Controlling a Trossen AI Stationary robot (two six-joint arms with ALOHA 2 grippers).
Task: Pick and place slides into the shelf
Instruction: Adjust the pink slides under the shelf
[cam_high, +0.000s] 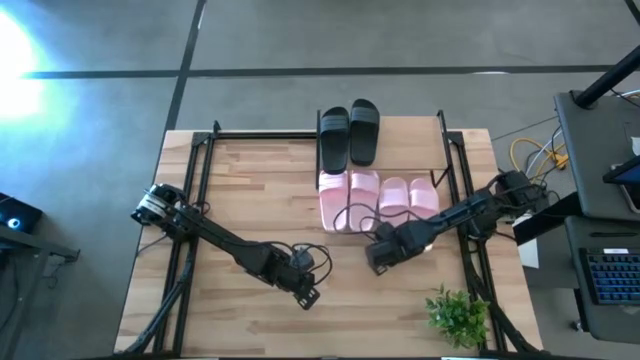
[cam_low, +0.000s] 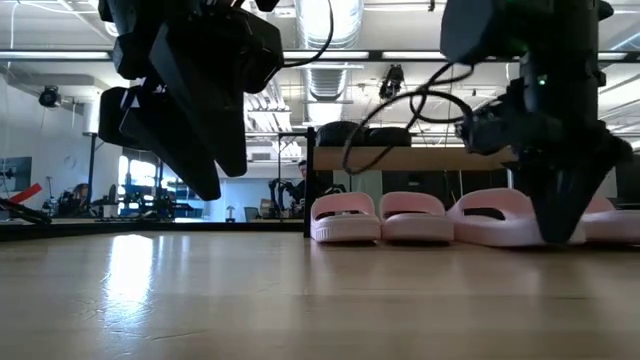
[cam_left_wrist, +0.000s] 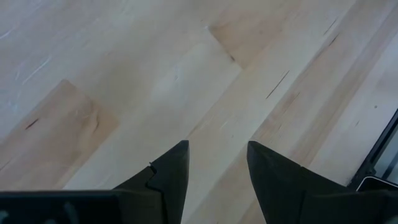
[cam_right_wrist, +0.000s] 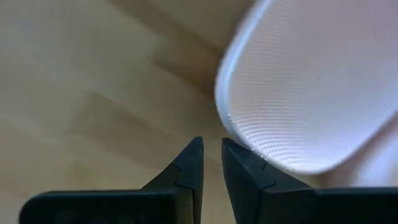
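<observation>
Two black slides (cam_high: 350, 135) lie side by side on the shelf's wooden tier (cam_low: 410, 158). Four pale pink slides (cam_high: 378, 198) sit in a row under that tier, soles on the tabletop, their ends sticking out toward the near edge (cam_low: 345, 218). My right gripper (cam_high: 385, 252) hangs low just near of the pink row, fingers nearly together (cam_right_wrist: 212, 146), beside the rounded end of a pink slide (cam_right_wrist: 298, 87). In the low view it stands in front of the pink slides (cam_low: 557, 225). My left gripper (cam_high: 305, 292) is open over bare wood (cam_left_wrist: 217, 149), near of the shelf. My right gripper points down at the table with one fingertip (cam_right_wrist: 239, 155) right at the rounded end of a pink slide (cam_right_wrist: 261, 146), which lies flat on the table. Whether the finger touches that edge, I cannot tell.
A small green plant (cam_high: 458, 312) stands near the table's near right corner. Black frame bars run along the left (cam_high: 195, 190) and right (cam_high: 465, 190) sides. Bare wood lies left of the shelf and along the near edge. A person (cam_low: 300, 185) shows far back in the room.
</observation>
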